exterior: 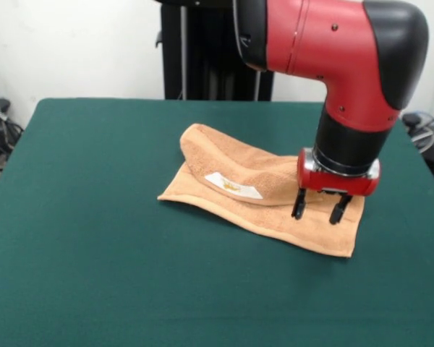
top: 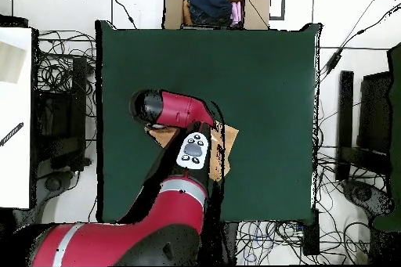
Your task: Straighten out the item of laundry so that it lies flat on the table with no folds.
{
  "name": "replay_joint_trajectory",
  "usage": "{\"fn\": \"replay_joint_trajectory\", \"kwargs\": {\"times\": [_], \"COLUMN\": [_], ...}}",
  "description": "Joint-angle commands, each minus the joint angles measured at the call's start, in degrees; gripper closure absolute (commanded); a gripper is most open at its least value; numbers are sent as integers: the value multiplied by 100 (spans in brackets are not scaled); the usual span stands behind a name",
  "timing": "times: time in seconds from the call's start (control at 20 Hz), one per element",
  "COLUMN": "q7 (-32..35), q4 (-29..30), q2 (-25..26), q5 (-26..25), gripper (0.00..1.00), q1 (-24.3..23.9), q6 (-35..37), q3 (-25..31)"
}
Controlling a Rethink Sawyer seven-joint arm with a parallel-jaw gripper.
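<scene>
Peach towel [exterior: 275, 206] mid-table [exterior: 94, 217], far half doubled over toward six o'clock with label [exterior: 233, 186] up, gripper [exterior: 320, 207] spread and empty above its three o'clock end, seemingly poised to pinch that fold.

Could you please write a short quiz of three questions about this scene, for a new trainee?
1. True or false: the towel lies fully flat on the table.
2. In the front view, the white label sits on: A) the folded-over upper layer, B) the bare table, C) the arm.
3. Fill in: the tool hovers with its fingers ____ over one end of the towel.

Key
1. False: one part is folded over and bulges up.
2. A.
3. Open; they hold nothing.
</scene>
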Motion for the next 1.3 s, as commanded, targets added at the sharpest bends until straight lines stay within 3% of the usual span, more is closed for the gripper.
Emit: {"fn": "replay_joint_trajectory", "kwargs": {"times": [0.05, 0.35, 1.3], "q7": [194, 191, 466], "q4": [149, 626, 946], "q2": [73, -166, -293], "q5": [-336, -453, -751], "gripper": [0, 0, 0], "q1": [-167, -194, -246], "q6": [244, 57, -174], "q3": [763, 801, 893]}}
